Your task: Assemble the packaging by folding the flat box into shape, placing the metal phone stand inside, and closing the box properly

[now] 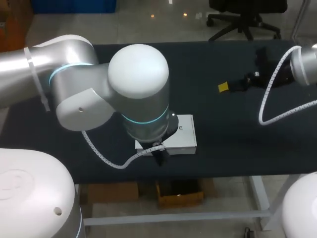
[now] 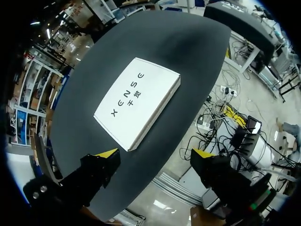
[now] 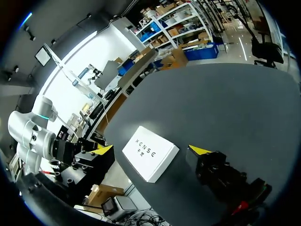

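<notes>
Overhead, box half-hidden, whole in wrist views

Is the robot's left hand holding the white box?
No, the left hand is open, with the white box lying on the table ahead of it.

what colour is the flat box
The flat rectangular box is white with dark lettering; clearest in left wrist view.

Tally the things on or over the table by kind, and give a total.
Boxes: 1, the white box, lying flat on the table
Grippers: 2, the left gripper and the right gripper, both open and empty
Total: 3
</notes>
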You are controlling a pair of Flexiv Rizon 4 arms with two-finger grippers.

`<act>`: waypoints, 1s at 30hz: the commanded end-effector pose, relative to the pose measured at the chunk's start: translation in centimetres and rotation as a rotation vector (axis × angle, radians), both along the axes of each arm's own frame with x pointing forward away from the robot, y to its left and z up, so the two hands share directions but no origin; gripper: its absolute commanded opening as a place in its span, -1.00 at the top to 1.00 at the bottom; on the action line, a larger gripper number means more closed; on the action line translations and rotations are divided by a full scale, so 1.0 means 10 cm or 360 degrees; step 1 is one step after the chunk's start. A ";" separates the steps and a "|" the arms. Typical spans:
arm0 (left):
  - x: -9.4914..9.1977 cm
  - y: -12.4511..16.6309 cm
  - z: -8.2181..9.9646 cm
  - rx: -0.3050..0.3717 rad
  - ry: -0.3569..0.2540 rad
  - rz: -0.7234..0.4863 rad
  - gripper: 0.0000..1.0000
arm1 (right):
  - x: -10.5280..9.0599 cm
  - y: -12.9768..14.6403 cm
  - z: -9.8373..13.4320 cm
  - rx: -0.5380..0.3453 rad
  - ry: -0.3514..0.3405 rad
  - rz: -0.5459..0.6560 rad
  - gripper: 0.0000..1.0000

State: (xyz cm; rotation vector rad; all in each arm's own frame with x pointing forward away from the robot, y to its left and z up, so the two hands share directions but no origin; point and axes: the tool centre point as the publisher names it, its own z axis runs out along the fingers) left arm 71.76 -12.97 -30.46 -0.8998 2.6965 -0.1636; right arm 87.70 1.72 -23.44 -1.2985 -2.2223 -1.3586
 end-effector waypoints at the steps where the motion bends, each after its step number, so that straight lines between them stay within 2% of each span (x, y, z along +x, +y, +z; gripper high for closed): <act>1: 0.00 -0.06 0.01 0.0094 0.0055 0.0031 -1.00 | 0.00 -0.01 0.00 0.0007 0.0001 0.0006 -1.00; 7: 0.00 -0.06 0.01 0.0094 0.0055 0.0031 -1.00 | 0.00 -0.01 0.00 0.0007 0.0001 0.0006 -1.00; 10: 0.00 -0.06 0.01 0.0094 0.0055 0.0031 -1.00 | 0.05 -0.09 0.04 -0.0004 -0.0130 -0.0005 -1.00; 11: -0.01 -0.08 -0.01 0.0092 0.0066 0.0117 -1.00 | 0.08 -0.11 0.06 -0.0008 -0.0183 -0.0011 -1.00; 13: -0.06 -0.11 -0.06 0.0065 0.0071 0.0170 -1.00 | 0.13 -0.14 0.08 -0.0008 -0.0288 0.0012 -1.00; 17: -0.16 -0.17 -0.11 0.0026 0.0091 0.0304 -1.00 | 0.24 -0.19 0.12 0.0012 -0.0428 0.0081 -1.00; 22: -0.25 -0.32 -0.23 0.0084 0.0135 0.0528 -1.00 | 0.41 -0.26 0.13 0.0025 -0.0603 0.0172 -1.00; 27: -0.30 -0.43 -0.34 -0.0026 0.0223 0.0667 -1.00 | 0.55 -0.28 0.15 -0.0021 -0.0764 0.0239 -1.00; 30: -0.32 -0.50 -0.42 -0.0044 0.0249 0.0762 -1.00 | 0.63 -0.29 0.15 -0.0022 -0.0844 0.0269 -1.00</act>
